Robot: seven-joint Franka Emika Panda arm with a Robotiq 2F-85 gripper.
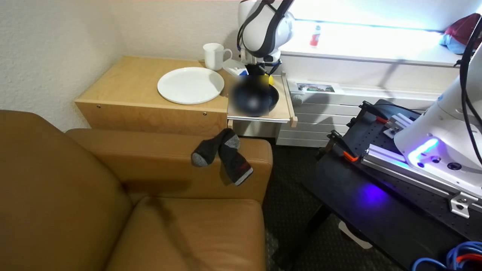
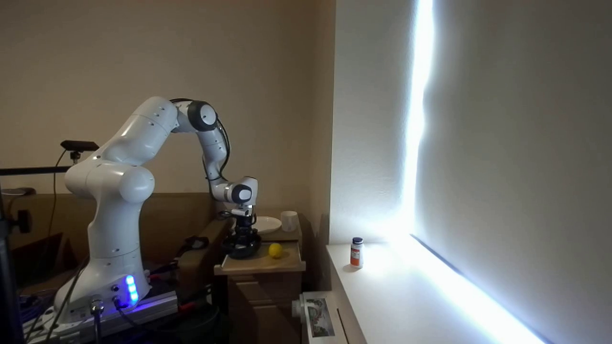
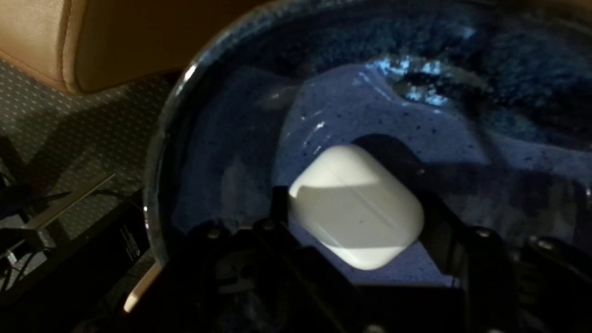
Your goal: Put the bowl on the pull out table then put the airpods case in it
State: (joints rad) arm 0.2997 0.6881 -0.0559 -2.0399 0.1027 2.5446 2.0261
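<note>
pinched airpods case [image 3: 358, 203] with gripper [image 3: 354, 210] inside bowl [image 3: 333, 104]; apparently stood at final placing step; next required release, then rising above bowl.

In an exterior view you have a squarish blur smearing the bowl [image 1: 256, 98], with glare bleaching the windowsill [image 1: 369, 43]. In an exterior view you get a burnt-out strip of light [image 2: 417, 110] and a dim wall [image 2: 248, 71]. Your wrist view shows glints inside the bowl and shadow banding the airpods case [image 3: 358, 208].
</note>
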